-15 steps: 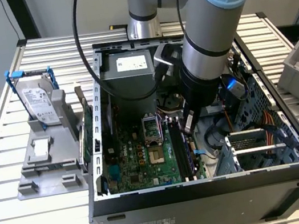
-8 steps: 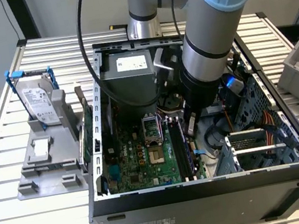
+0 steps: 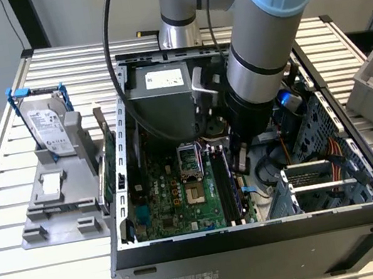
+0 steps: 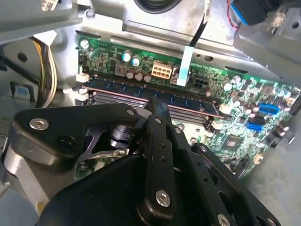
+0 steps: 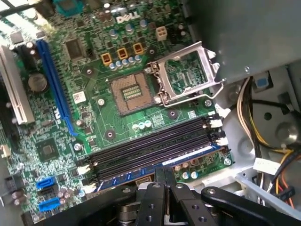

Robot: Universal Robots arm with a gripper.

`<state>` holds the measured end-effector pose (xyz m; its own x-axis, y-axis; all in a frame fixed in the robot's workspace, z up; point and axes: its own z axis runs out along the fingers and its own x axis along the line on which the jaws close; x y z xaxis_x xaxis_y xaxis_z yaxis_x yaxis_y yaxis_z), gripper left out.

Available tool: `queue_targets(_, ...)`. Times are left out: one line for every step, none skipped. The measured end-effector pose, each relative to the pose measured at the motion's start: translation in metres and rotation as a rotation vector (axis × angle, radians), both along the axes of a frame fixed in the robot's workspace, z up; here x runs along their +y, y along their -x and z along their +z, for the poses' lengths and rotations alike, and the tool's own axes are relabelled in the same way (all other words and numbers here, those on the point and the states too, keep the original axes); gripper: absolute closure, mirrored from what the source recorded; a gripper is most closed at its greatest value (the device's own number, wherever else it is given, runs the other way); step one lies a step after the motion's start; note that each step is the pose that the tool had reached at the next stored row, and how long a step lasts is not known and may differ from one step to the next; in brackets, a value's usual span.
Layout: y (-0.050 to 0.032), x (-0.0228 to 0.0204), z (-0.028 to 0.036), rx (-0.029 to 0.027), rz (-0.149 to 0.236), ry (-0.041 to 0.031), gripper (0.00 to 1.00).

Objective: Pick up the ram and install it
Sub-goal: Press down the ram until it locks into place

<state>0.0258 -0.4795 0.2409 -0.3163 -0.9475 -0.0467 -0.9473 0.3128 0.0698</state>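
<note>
Gripper (image 4: pixel 157 109) pinched on the ram (image 4: pixel 141 90), which sits directly beneath its fingertips in the outermost slot (motherboard (image 5: pixel 94 117) beyond). Press squarely down, I'd say, keeping the stick upright so both end latches catch.

Silver arm (image 3: pixel 256 40) with blue caps; black, screw-studded tool (image 4: pixel 157 110).

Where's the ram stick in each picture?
Exterior view: the ram seems to stand along the long black slots, under the arm.
Second wrist view: the bluish strip beside those slots.
First wrist view: the bluish strip edging the slots.
Shared landmark: the slots.
</note>
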Motion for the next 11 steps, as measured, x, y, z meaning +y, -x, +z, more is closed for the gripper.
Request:
queue_targets(0.0, 0.0, -0.0001, 0.0, 0.015, -0.001, 1.0)
queue_targets(0.0, 0.0001, -0.0003, 0.0, 0.029, -0.0025, 1.0)
queue_targets(0.0, 0.0, -0.0005, -0.0001, 0.042, -0.0057, 1.0)
queue_targets(-0.0001, 0.0001, -0.0007, -0.0003, 0.051, -0.0112, 1.0)
queue_targets(-0.0001, 0.0001, -0.0007, -0.0003, 0.061, -0.0183, 1.0)
queue_targets(-0.0001, 0.0001, -0.0007, -0.0006, 0.072, -0.0279, 1.0)
queue_targets(-0.0001, 0.0001, -0.0009, -0.0007, 0.081, -0.0367, 1.0)
queue_targets(0.0, 0.0001, -0.0012, -0.0009, 0.092, -0.0456, 1.0)
queue_targets(0.0, 0.0, -0.0017, -0.0009, 0.104, -0.053, 1.0)
queue_targets(0.0, 0.0001, -0.0024, -0.0007, 0.118, -0.0553, 1.0)
queue_targets(0.0, 0.0001, -0.0031, -0.0003, 0.137, -0.0556, 1.0)
